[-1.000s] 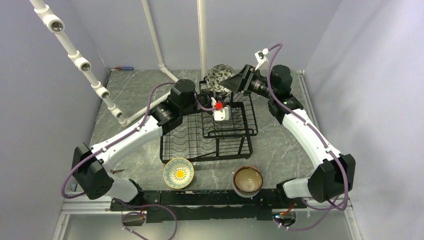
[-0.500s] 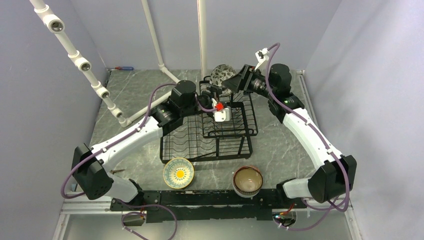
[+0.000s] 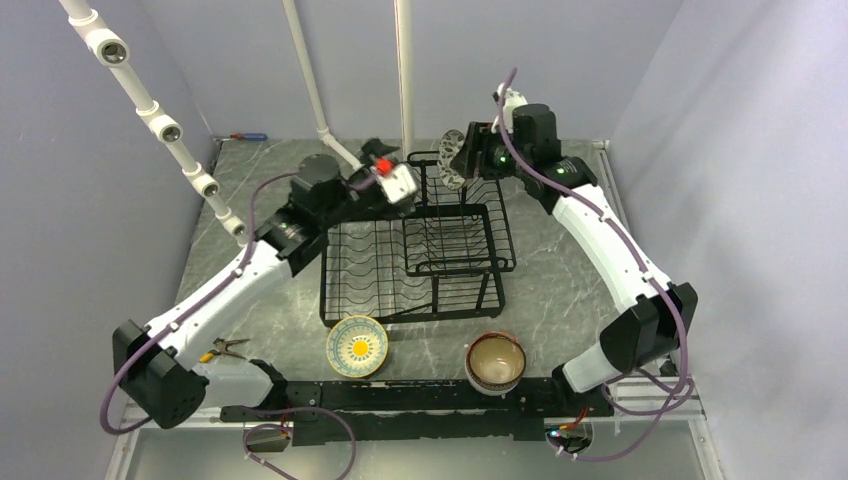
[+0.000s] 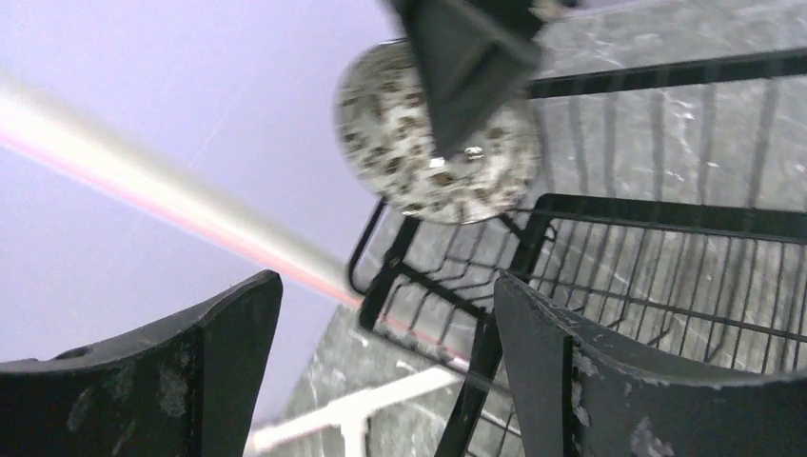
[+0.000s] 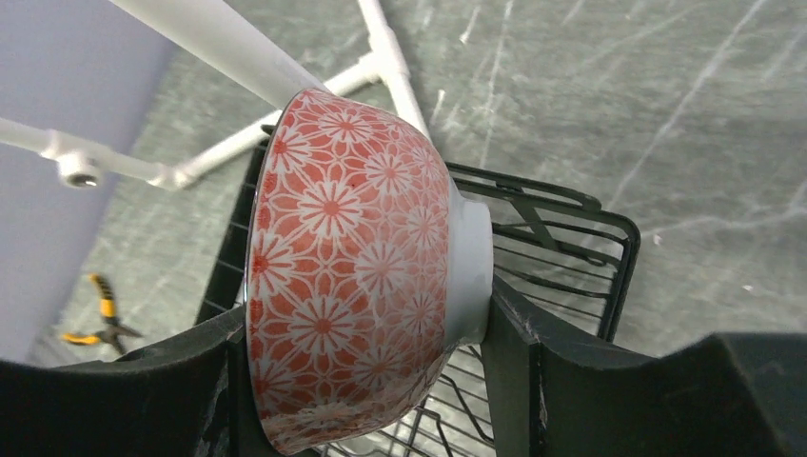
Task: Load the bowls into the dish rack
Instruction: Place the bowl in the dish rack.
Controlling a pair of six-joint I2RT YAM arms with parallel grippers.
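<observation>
Black wire forms the dish rack, which stands in the middle of the grey marbled counter in the top view. The right tool is at the far side of the rack and is closed on the pink-patterned bowl, which is turned on its edge in the air above the back rim of the raised basket. The left tool is a little to the left of it, near the back left corner of the rack and close to the white pipe frame. Two more bowls sit upright on the counter in front of the rack, outside it: the teal-and-white bowl with a yellow centre, and the brown-rimmed bowl to its right. Small pliers lie near the left arm's base. In the left wrist view, the two fingers of the left tool stand wide apart with nothing between them. Beyond them the speckled inside of the held bowl shows, partly covered by a dark finger of the right tool. In the right wrist view, the bowl fills the gap of the right tool: one finger is at the mouth side, the other presses on the white foot, and a corner of the rack lies below.
</observation>
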